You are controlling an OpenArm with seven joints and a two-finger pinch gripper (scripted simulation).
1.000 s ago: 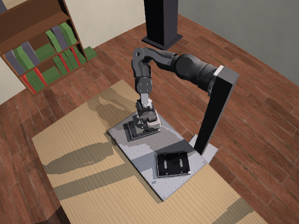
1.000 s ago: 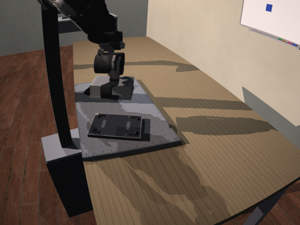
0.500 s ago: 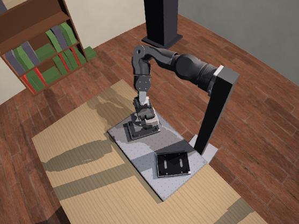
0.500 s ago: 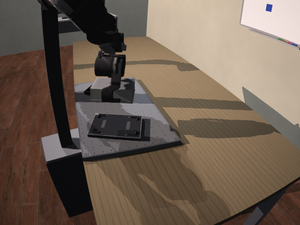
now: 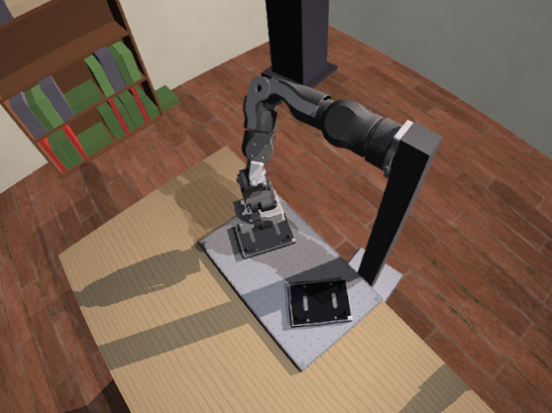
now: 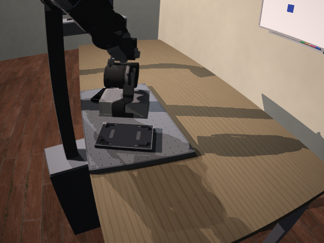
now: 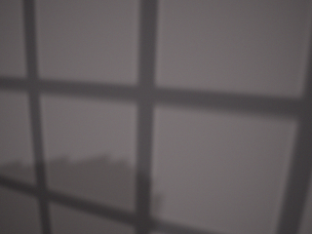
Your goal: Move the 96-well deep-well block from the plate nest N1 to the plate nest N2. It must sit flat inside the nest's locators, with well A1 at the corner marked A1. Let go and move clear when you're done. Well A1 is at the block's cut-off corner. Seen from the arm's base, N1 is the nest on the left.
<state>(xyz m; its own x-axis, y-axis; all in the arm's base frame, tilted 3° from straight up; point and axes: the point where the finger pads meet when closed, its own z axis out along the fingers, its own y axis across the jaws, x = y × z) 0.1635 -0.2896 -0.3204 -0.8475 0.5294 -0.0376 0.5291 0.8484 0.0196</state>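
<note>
One gripper [image 6: 122,104], fingers clamped across the deep-well block [image 6: 124,103], pinching it from above; block off its nest, carried in the air over the breadboard plate [image 6: 177,141] (underside gap hard to judge in the exterior view); dark finger [image 6: 120,106] wrapped down the near side wall. Target nest N2 [image 6: 125,136] next along the plate, toward the bookshelf end, partly under the hand in the top view; vacated N1 in full view there. Block's long axis seemingly parallel to N2's long side, so probably translate plus lower, little yaw; cut-off corner not resolvable, A1 mark neither. Block: pale grey, boxy, matte, fine well grid on top (wrist view just blurred grid lines). N2: flat black slab, two slots, small corner locators. Plate: grey metal, dotted holes; table [image 6: 235,169]: ribbed wood.
</note>
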